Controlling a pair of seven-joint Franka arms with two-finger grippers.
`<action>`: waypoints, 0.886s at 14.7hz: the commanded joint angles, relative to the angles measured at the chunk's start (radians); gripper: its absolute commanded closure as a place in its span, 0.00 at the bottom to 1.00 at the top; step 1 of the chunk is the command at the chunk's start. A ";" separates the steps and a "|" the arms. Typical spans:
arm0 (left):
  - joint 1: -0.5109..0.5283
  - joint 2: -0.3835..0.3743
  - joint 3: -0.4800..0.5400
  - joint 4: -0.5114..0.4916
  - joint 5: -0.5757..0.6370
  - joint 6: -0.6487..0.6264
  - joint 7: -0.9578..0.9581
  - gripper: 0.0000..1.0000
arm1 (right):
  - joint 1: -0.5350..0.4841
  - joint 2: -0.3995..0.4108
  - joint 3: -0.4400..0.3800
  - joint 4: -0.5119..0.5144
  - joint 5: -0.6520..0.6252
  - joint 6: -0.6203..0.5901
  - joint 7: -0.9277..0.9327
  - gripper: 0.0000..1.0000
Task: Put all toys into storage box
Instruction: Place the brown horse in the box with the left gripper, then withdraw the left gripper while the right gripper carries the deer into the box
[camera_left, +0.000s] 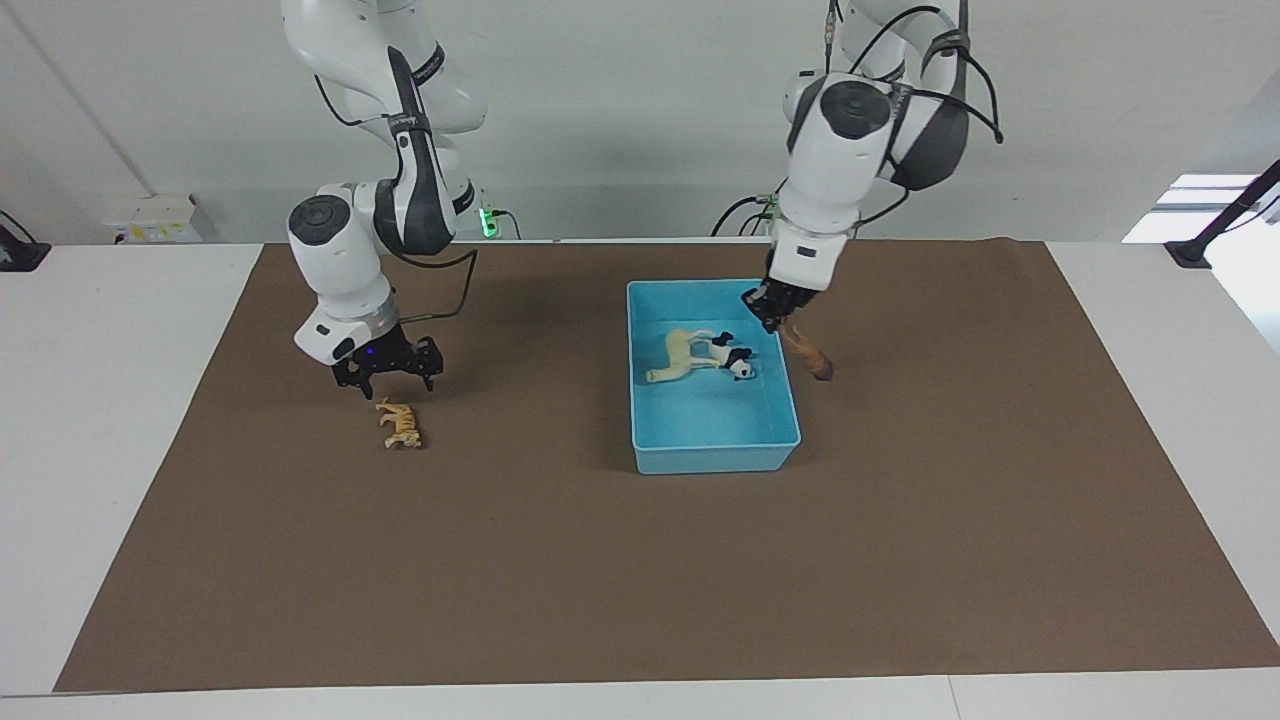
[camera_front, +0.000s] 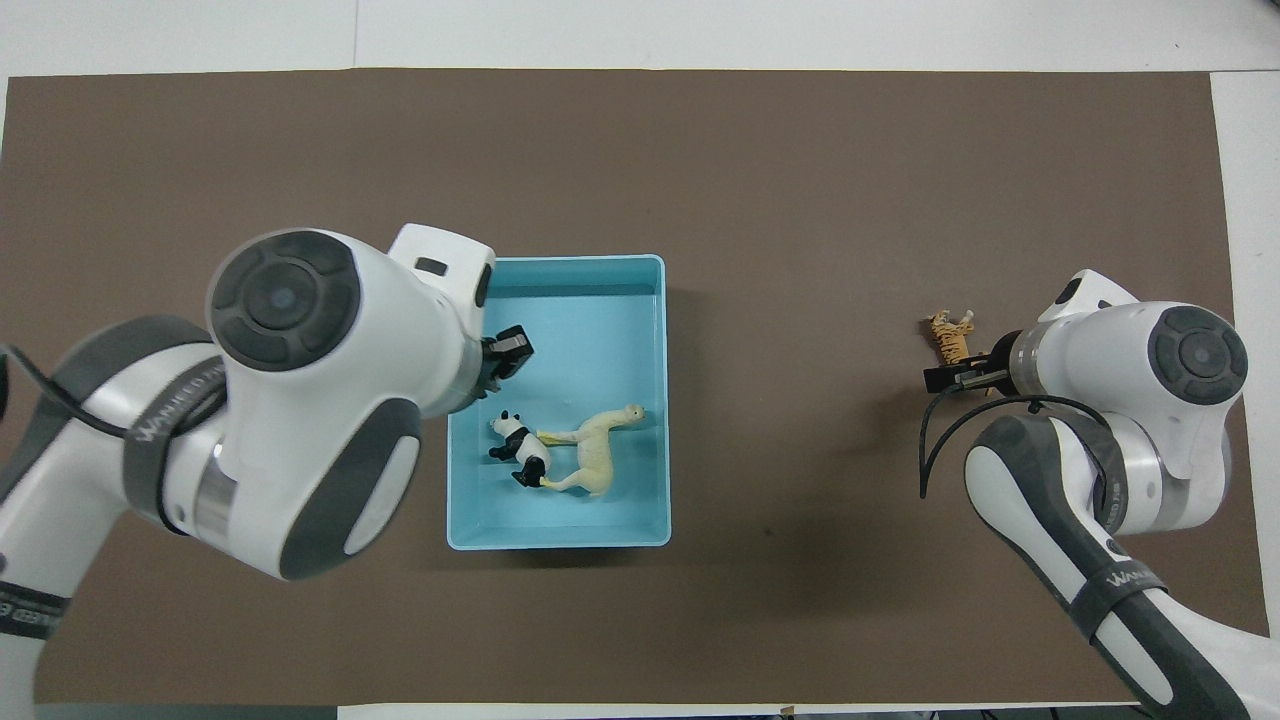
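A brown mat (camera_left: 640, 560) was spread over the white table (camera_left: 100, 450), and the light blue storage box (camera_left: 715, 455) was set on it near the middle. The left gripper (camera_left: 772, 308) was held in the air over the box's edge toward the left arm's end, clamped on the brown lion (camera_left: 808, 354) — the figurine hung head-down from its fingertips. The right gripper (camera_left: 388, 372) was poised low over the mat with its fingers spread wide, holding nothing, just above the orange striped tiger (camera_left: 400, 424), which lay on the mat toward the right arm's end. Inside the box, the cream long-necked animal (camera_left: 682, 357) and the black-and-white panda (camera_left: 732, 354) were found lying on their sides, touching.
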 joint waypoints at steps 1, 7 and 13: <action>-0.094 -0.055 0.021 -0.089 -0.011 0.057 -0.093 1.00 | -0.018 0.029 0.000 0.000 -0.003 0.051 -0.096 0.00; -0.102 -0.089 0.028 -0.169 -0.009 0.134 -0.107 0.00 | -0.018 0.081 0.000 0.002 -0.006 0.131 -0.108 0.02; 0.100 -0.096 0.036 -0.070 0.001 -0.003 0.119 0.00 | -0.021 0.098 0.000 0.000 -0.006 0.153 -0.108 0.93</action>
